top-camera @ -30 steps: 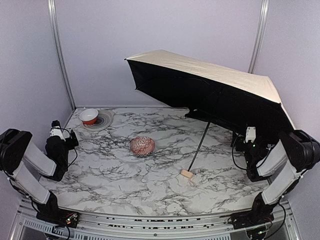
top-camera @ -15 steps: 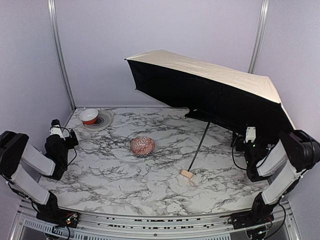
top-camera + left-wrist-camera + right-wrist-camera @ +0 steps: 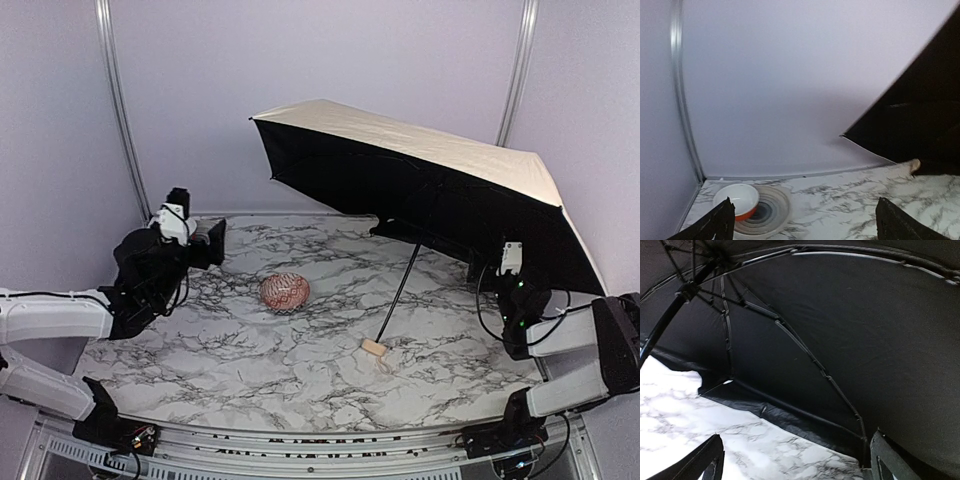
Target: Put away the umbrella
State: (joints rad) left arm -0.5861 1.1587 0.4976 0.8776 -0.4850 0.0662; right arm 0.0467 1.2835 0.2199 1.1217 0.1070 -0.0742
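The umbrella point(image 3: 420, 165) stands open and tilted at the back right, cream on top and black underneath. Its thin shaft point(image 3: 400, 290) slants down to the tan handle point(image 3: 374, 347) on the marble table point(image 3: 300, 380). My left gripper point(image 3: 208, 238) hovers at the back left, far from the umbrella. It is open and empty point(image 3: 807, 227), with only the canopy's edge point(image 3: 920, 115) at the right of its view. My right gripper point(image 3: 492, 272) reaches under the canopy's right side. Its jaws are also open and empty point(image 3: 800, 467), facing the black underside and ribs point(image 3: 840, 335).
A red bowl with a white inside point(image 3: 737, 201) sits on a grey ringed plate point(image 3: 771, 212) in the back left corner, just ahead of my left gripper. A pink patterned ball-like object point(image 3: 285, 292) lies mid-table. Walls close in the back and sides.
My left arm has unfolded and swung forward to the back left corner. My right arm has risen slightly under the canopy. The umbrella has not moved.
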